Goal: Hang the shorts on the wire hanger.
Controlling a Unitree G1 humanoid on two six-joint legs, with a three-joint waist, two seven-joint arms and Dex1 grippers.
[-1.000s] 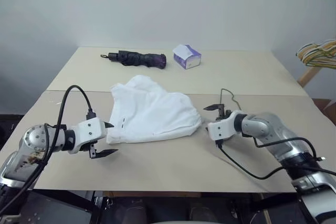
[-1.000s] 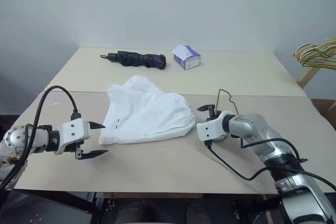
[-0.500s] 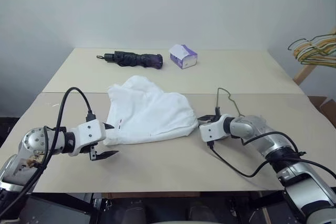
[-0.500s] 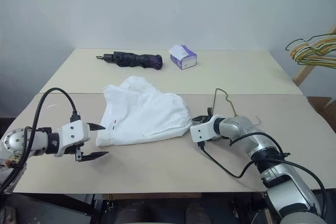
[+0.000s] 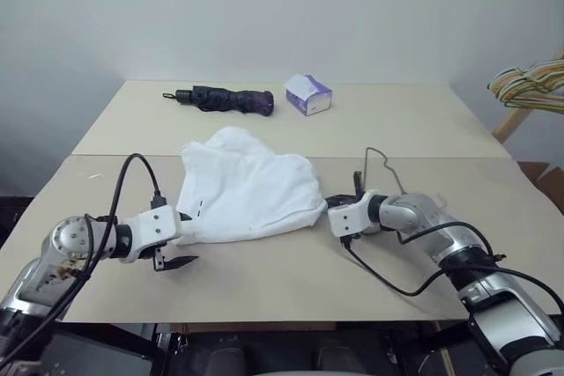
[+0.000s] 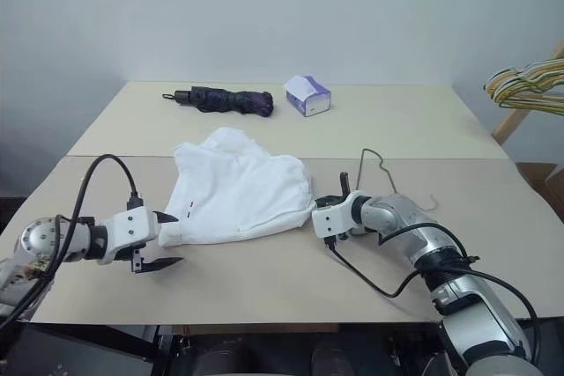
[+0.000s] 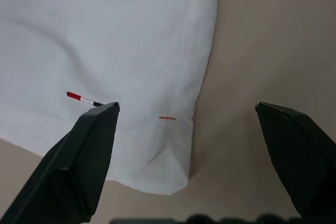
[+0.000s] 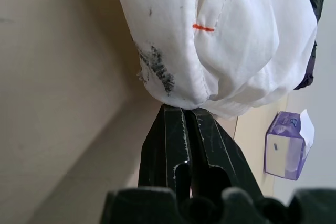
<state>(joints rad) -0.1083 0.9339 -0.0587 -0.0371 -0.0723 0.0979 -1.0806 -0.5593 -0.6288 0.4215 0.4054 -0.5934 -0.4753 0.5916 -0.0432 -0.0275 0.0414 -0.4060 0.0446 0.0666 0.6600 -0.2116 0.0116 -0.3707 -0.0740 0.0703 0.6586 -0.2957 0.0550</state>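
The white shorts [image 5: 247,187] lie crumpled flat in the middle of the table. My left gripper [image 5: 179,240] is open at their near left corner; in the left wrist view its two fingers [image 7: 89,145] straddle the hem with the small red and black marks. My right gripper [image 5: 328,207] is shut at the shorts' right corner, and the right wrist view shows its fingertips [image 8: 181,129] pinching a fold of the cloth. The thin wire hanger [image 5: 381,163] lies on the table just behind my right gripper, partly hidden by that arm.
A folded dark umbrella [image 5: 225,99] and a white-and-purple tissue box [image 5: 308,94] lie at the far side of the table [image 5: 264,279]. A bunch of yellow and green hangers [image 5: 529,85] hangs off the table to the right.
My right gripper has gone from open to shut and shifted left onto the shorts' right corner. My left gripper has sunk a little toward the table, still open.
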